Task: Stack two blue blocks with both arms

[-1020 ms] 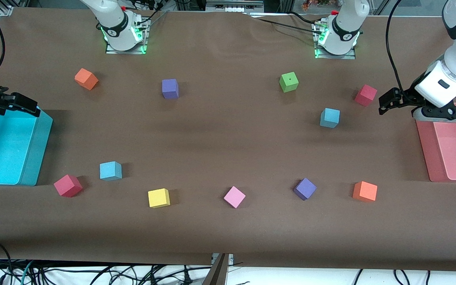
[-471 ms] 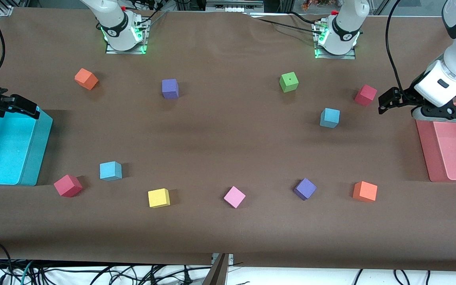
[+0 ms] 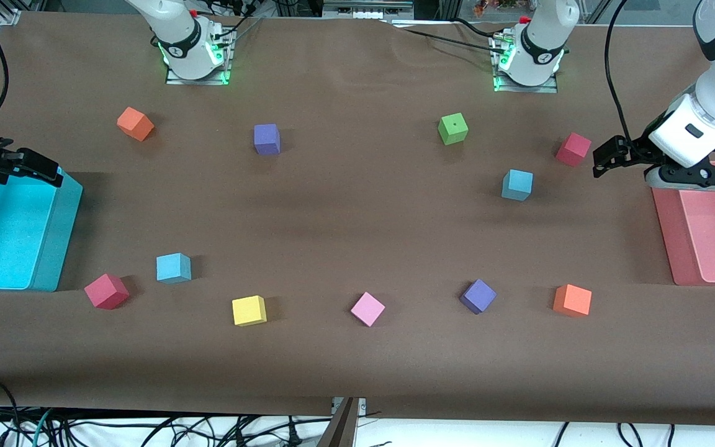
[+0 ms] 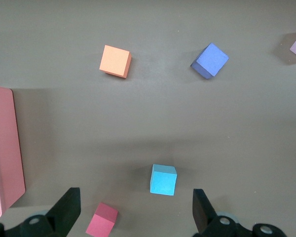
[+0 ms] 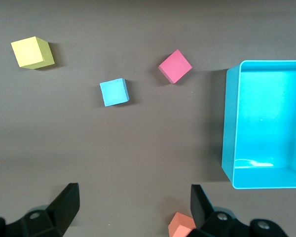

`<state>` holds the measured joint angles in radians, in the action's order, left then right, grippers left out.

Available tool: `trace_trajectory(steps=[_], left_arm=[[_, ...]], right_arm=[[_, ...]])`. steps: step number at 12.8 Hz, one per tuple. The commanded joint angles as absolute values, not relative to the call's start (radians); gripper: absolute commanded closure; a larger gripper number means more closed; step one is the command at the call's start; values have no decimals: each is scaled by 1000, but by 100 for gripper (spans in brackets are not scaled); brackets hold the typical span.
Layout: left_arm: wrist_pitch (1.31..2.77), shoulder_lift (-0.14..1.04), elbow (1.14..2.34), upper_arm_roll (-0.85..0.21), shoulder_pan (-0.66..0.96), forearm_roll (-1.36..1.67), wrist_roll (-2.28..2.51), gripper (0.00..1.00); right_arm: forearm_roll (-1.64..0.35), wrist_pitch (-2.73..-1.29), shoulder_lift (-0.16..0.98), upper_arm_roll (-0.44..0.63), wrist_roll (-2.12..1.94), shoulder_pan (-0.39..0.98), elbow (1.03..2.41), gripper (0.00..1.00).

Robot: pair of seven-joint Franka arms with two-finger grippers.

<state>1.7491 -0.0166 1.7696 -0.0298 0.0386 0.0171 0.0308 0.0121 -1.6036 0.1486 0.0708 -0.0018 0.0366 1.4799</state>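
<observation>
Brown-covered desk, strewn with coloured cubes, bins at both ends. Left gripper hung with fingers spread wide, pinching nothing, up in the air just beside the pink bin at the left arm's end. Right gripper likewise spread and empty, poised over the rim of the cyan bin at the right arm's end.

Closest to the left gripper, a red cube, then one blue block a little nearer the front camera, apart from everything. Farther out, a green cube, an orange cube and a purple cube.

Second blue block sat near the cyan bin, close beside another red cube, with a yellow cube nearby. Both blue blocks flat on the desk, well apart, unstacked.

Elsewhere: a pink cube, a second purple cube and a second orange cube.
</observation>
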Motion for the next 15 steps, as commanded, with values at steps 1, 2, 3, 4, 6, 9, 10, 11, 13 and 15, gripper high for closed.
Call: trace_trajectory(steps=[1,2,3,4,6,9,10,11,13,15], left_arm=[[1726,-21,1753,-28,34,14,12,0],[1720,-23,1753,-26,34,14,12,0],[1714,-26,1753,-26,34,14,12,0],[1706,-28,1752,-25,34,14,14,0],[1706,-28,1753,-25,15,14,12,0],[1704,-26,1741,-32,17,14,14,0],[1703,-26,1738,-32,17,14,14,0],[1703,-26,1738,-32,15,14,14,0],[1701,-26,1738,-32,15,14,17,0],[1700,-26,1738,-32,15,14,17,0]], right_arm=[[14,-1609,147,61,8,31,1480,1],[14,-1609,147,61,8,32,1479,1],[14,-1611,146,61,8,34,1479,1],[14,-1611,147,61,8,34,1479,1],[14,-1609,147,61,6,34,1479,1],[15,-1609,146,61,8,34,1479,1],[14,-1609,147,61,8,34,1479,1],[15,-1609,147,61,6,34,1479,1],[15,-1609,147,61,6,35,1479,1],[15,-1609,146,61,6,34,1480,1]])
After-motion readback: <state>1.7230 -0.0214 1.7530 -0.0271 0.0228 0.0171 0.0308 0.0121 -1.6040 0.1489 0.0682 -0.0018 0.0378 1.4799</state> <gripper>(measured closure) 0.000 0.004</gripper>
